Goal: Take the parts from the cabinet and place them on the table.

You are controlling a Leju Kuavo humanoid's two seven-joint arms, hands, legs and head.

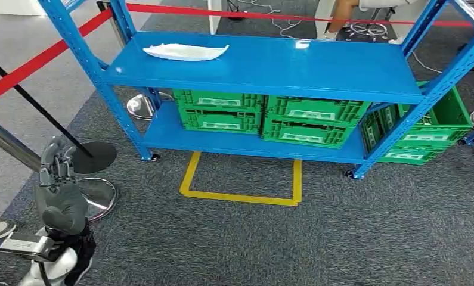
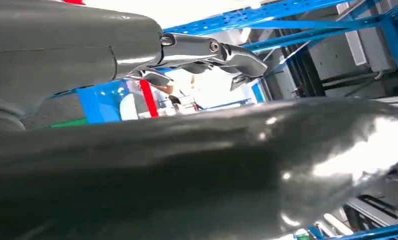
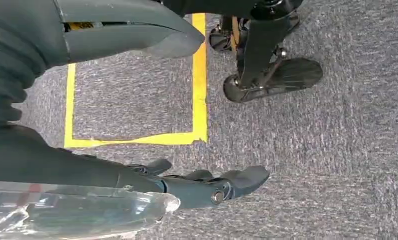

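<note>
Head view: white part (image 1: 185, 52) on the blue cabinet (image 1: 294, 65) top shelf, well ahead of the raised, empty left hand (image 1: 58, 173). Right hand (image 3: 186, 185) hangs open. Approach squarely before reaching.

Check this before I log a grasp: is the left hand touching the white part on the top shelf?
Apart. In the head view the left hand is held up over the carpet, while the white part lies on the blue shelf, with shelf frame and floor between them.
</note>
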